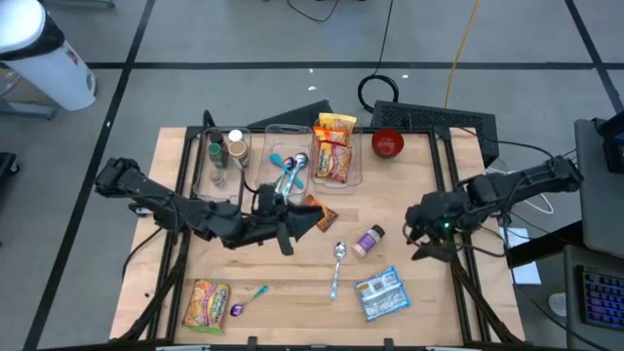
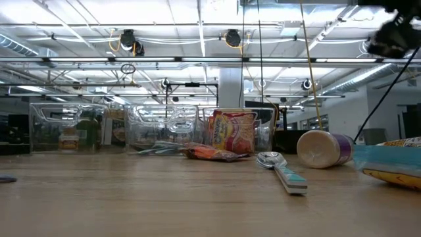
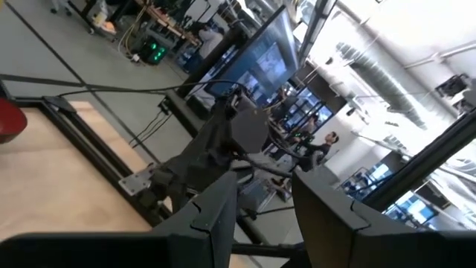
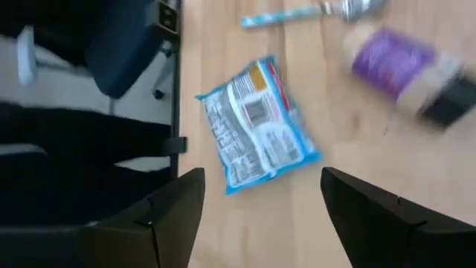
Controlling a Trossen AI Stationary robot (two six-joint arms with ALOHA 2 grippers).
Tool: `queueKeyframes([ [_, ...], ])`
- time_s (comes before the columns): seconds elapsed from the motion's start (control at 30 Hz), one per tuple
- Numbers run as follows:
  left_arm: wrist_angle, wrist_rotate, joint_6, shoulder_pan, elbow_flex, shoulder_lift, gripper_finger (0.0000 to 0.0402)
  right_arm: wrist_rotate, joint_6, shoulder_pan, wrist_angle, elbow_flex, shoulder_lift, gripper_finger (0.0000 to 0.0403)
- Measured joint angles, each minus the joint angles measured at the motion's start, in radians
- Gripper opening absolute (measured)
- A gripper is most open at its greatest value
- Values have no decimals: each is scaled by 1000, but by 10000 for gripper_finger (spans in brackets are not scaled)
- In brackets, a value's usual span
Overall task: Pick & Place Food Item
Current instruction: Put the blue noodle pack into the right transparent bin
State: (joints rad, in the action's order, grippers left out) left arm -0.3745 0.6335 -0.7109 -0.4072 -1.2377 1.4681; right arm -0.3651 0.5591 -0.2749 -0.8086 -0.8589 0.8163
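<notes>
- Blue-and-white food packet [image 1: 379, 294] lies flat on the table [image 1: 458, 322] near its front edge, just beside a spoon [image 1: 337, 268] and a purple-labelled jar [image 1: 369, 240], likely the next pick.
- Right gripper [image 1: 421, 234] hovers beside the jar, fingers spread and empty, wrist camera looking down on the packet.
- Left gripper [image 1: 310, 220] waits mid-table in front of the clear bins [image 1: 283, 156], fingers parted, holding nothing visible.

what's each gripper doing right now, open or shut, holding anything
left gripper: fingers parted, nothing between them.
right gripper: open wide, empty, near the blue packet.
</notes>
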Motion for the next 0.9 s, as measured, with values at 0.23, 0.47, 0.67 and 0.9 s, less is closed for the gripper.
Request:
queueKeyframes([
  [0.23, 16, 0, -1, 0, 0, 1, 136, 105, 347, -140, 284, 241, -50, 261],
  [0.47, 29, 1, -5, 0, 0, 1, 136, 158, 518, -208, 422, 421, -59, 260],
  [0.67, 60, 4, -42, 0, 0, 5, 136, 219, 640, -242, 625, 543, -58, 257],
  [0.9, 18, 24, -81, 5, -1, 71, 136, 279, 738, -286, 809, 637, -13, 245],
])
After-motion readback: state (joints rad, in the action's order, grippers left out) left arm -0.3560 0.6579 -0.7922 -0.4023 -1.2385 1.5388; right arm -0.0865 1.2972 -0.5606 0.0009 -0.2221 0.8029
